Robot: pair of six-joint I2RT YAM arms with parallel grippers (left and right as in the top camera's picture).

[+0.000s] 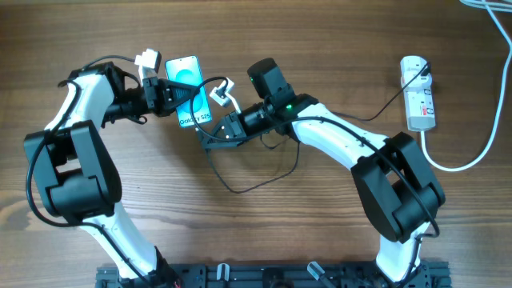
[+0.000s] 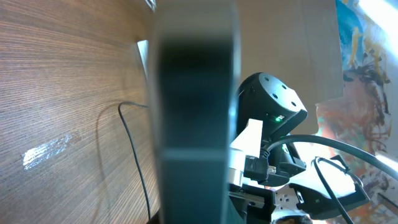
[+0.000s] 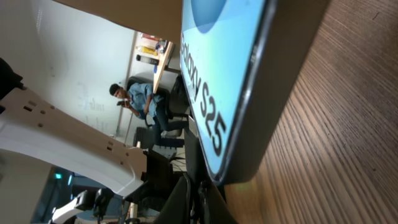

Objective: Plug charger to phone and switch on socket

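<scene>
The phone (image 1: 190, 90), light blue with "Galaxy" text, is held well above the table at the back left. My left gripper (image 1: 174, 94) is shut on its front and back from the left. In the left wrist view the phone is a blurred dark band (image 2: 194, 106). My right gripper (image 1: 211, 128) is at the phone's lower end and is shut on the plug end of the charger (image 1: 240, 188), a thin black cable looping over the table. In the right wrist view the fingers (image 3: 214, 200) pinch the cable right under the phone's end (image 3: 217, 81). The white socket (image 1: 419, 100) lies at the far right.
A thick white cord (image 1: 472, 160) curves from the socket toward the right edge and back corner. The charger's cable (image 1: 376, 112) runs from the socket behind my right arm. A stretch of it lies on the wood in the left wrist view (image 2: 134, 162).
</scene>
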